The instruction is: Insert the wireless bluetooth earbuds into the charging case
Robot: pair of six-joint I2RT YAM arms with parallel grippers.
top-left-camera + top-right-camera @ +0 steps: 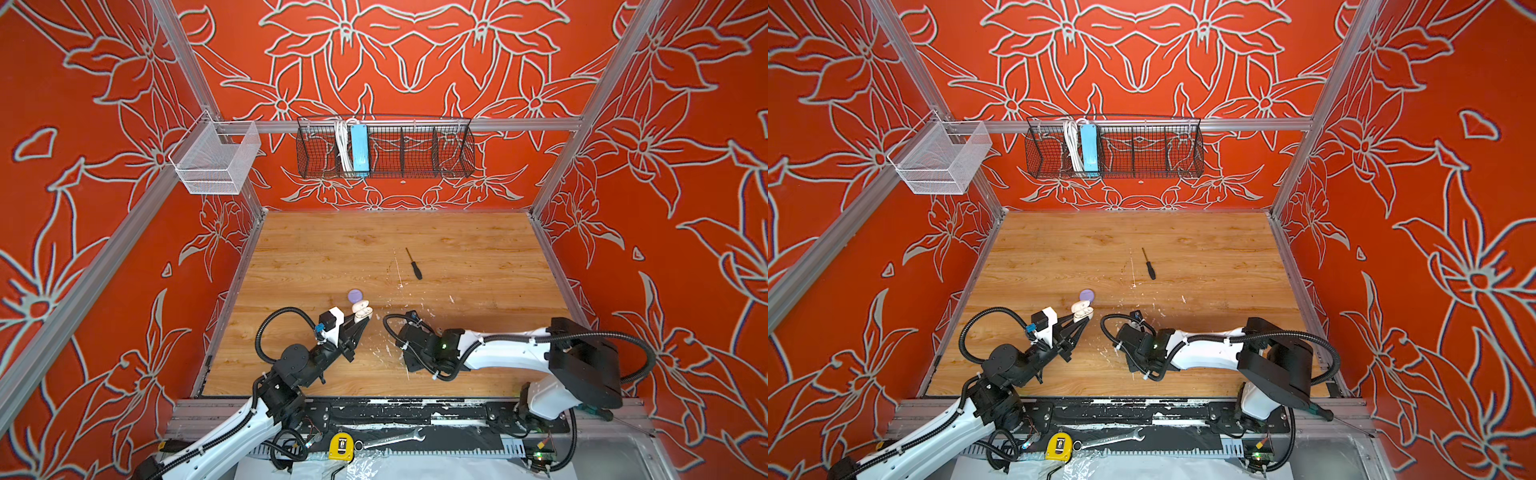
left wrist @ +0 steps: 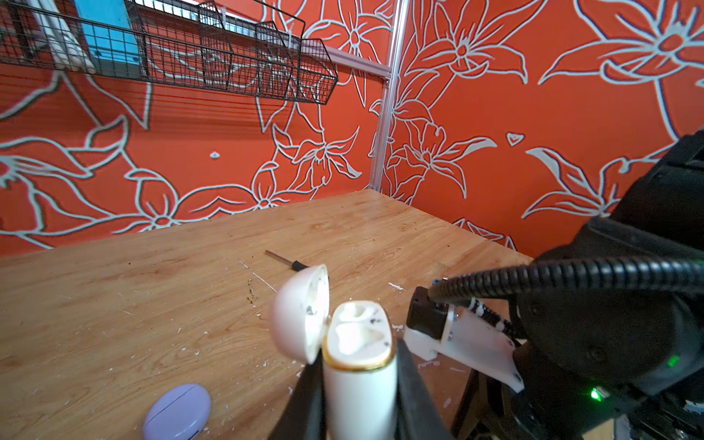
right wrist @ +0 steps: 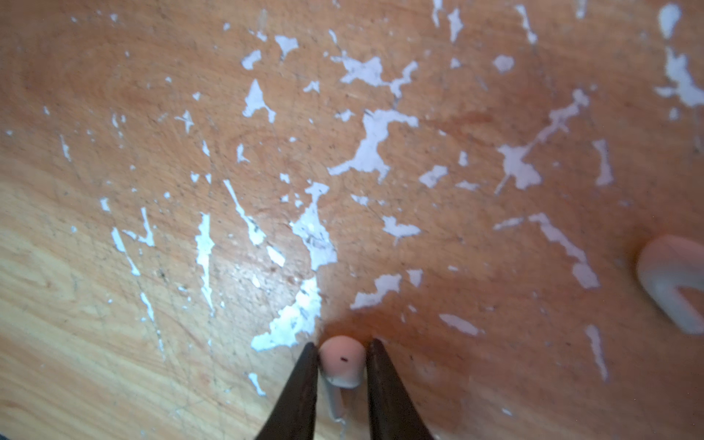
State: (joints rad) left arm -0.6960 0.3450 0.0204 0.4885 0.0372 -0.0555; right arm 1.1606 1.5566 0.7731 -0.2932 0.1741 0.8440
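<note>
My left gripper (image 2: 358, 356) is shut on a cream-white charging case (image 2: 358, 392) and holds it upright with its lid (image 2: 301, 312) swung open. Both white wells show inside its gold rim. Both top views show this case (image 1: 362, 309) (image 1: 1081, 311) at my left fingers. In the right wrist view my right gripper (image 3: 343, 343) is down at the table, with a finger pressed to each side of a cream-white earbud (image 3: 341, 364). Its stem points back between the fingers. A closed lavender case (image 1: 355, 296) (image 2: 177, 413) lies just behind the held case.
A black screwdriver (image 1: 414, 266) (image 1: 1149, 266) lies mid-table. White flecks (image 3: 373, 148) cover the wood near the right gripper. A cream-white rounded piece (image 3: 670, 282) sits at the edge of the right wrist view. A black wire basket (image 1: 384, 149) and a white mesh basket (image 1: 216, 162) hang on the walls.
</note>
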